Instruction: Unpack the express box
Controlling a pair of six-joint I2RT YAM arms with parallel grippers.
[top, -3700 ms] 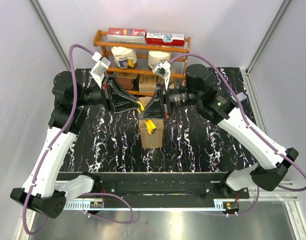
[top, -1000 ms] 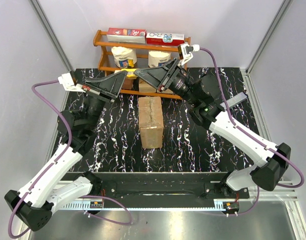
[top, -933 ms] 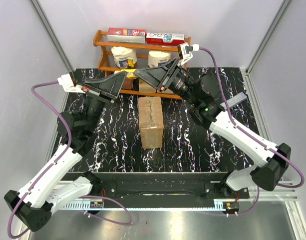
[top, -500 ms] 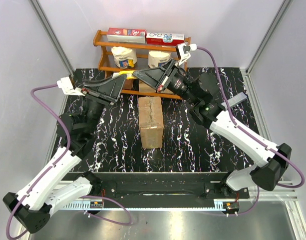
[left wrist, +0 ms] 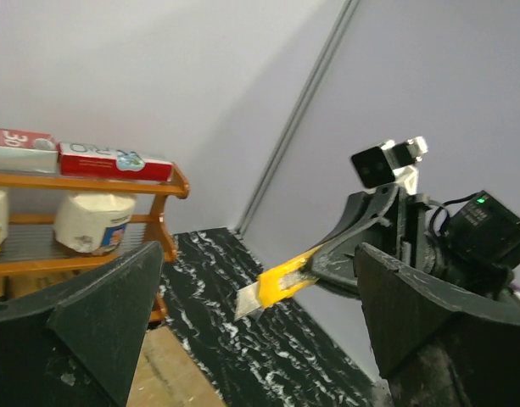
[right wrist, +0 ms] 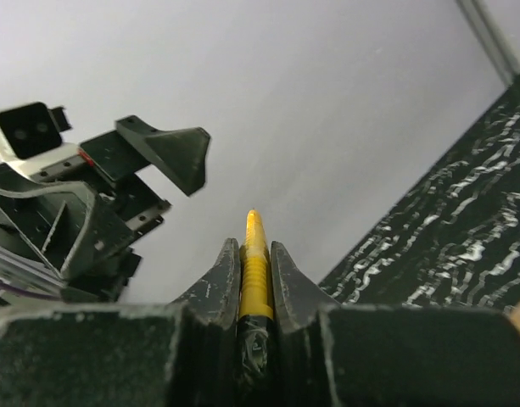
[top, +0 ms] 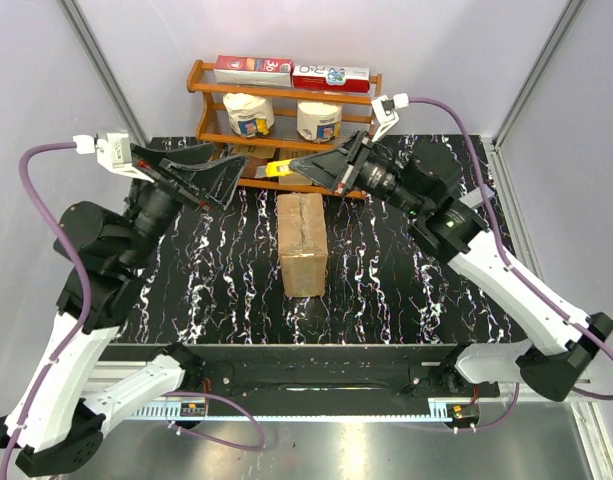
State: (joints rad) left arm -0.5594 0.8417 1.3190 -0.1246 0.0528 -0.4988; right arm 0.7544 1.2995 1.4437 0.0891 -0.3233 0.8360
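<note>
The express box (top: 303,245), a brown taped carton, lies flaps shut in the middle of the black marbled table, and its top edge shows low in the left wrist view (left wrist: 168,375). Above its far end my right gripper (top: 298,168) is shut on a yellow utility knife (top: 277,167), blade pointing left. That knife (right wrist: 255,259) sits clamped between the right fingers, and its blade tip (left wrist: 281,284) shows in the left wrist view. My left gripper (top: 232,177) stands open a little left of the blade, holding nothing (left wrist: 260,254).
A wooden shelf (top: 208,101) at the back of the table carries two flat toothpaste packets (top: 331,75) on top and two white tubs (top: 250,112) below. Grey walls close in on both sides. The arm bases stand at the near edge.
My left gripper has opened, let go of the knife and drawn back to the left. The right gripper has shut on the knife and now carries it alone.
</note>
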